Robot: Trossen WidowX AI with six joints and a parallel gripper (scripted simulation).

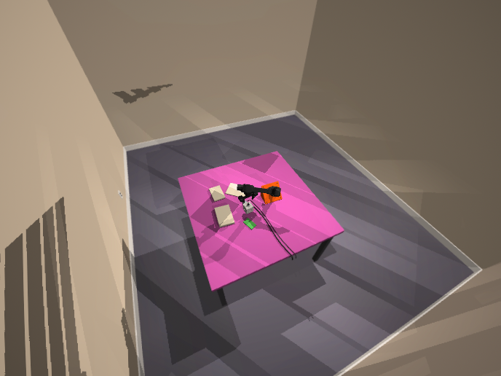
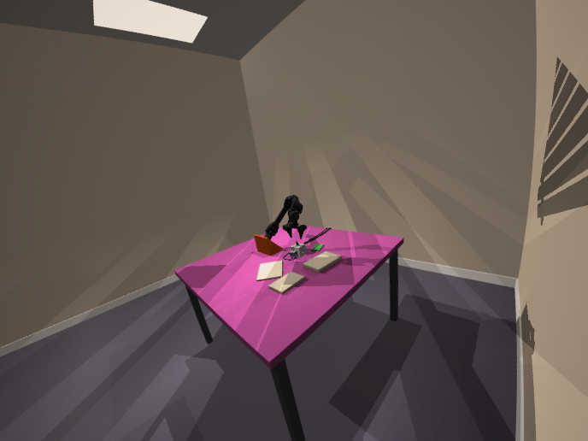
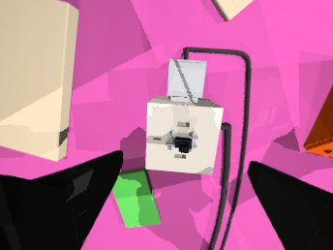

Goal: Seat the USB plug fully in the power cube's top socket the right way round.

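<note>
The power cube is a small off-white block on the pink table. The USB plug is a small dark piece standing up from the cube's top face; its depth and which way round it sits cannot be told. A pale plug with a black cable is at one side of the cube. My gripper is open and empty above the cube, its fingers wide apart to either side of the USB plug in the wrist view and higher than it.
A green block lies near the cube. Cream slabs lie around it. Black cables run from the cube to the table's edge. The orange arm base is close by.
</note>
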